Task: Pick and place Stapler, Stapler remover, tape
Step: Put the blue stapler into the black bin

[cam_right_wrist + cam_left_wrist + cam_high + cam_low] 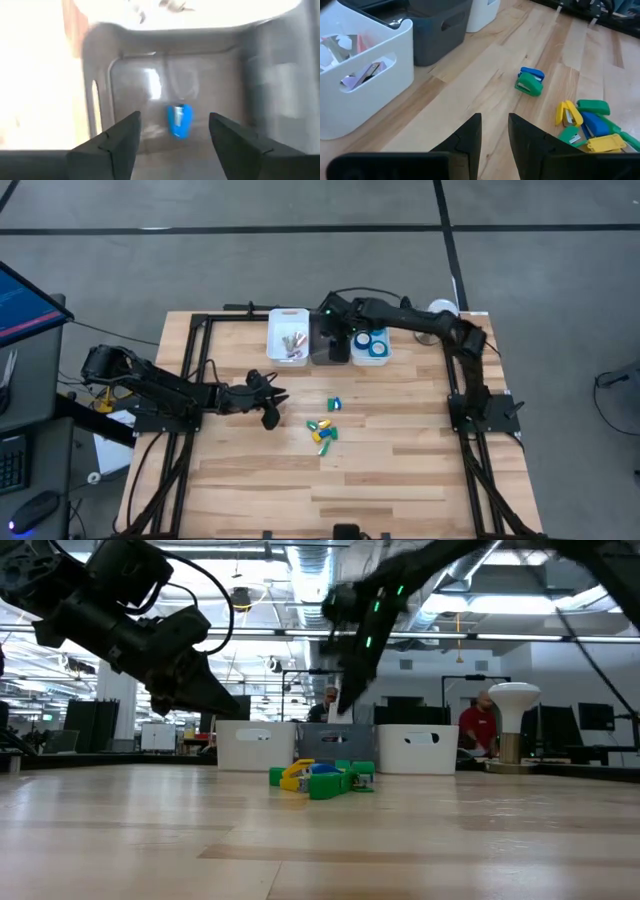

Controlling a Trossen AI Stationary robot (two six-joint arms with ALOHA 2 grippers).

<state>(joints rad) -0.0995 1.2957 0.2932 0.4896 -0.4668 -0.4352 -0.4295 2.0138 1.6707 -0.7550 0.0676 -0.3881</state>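
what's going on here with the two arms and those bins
The right gripper hangs open over the grey bin, the middle of three bins at the table's far edge, with a small blue piece lying on the bin's floor below it. The white bin on one side holds pale items, and the other bin holds blue tape rolls. The left gripper holds nothing and sits low near a pile of small staplers in green, yellow and blue on the table.

Three bins [288, 337] stand in a row; two arms work.
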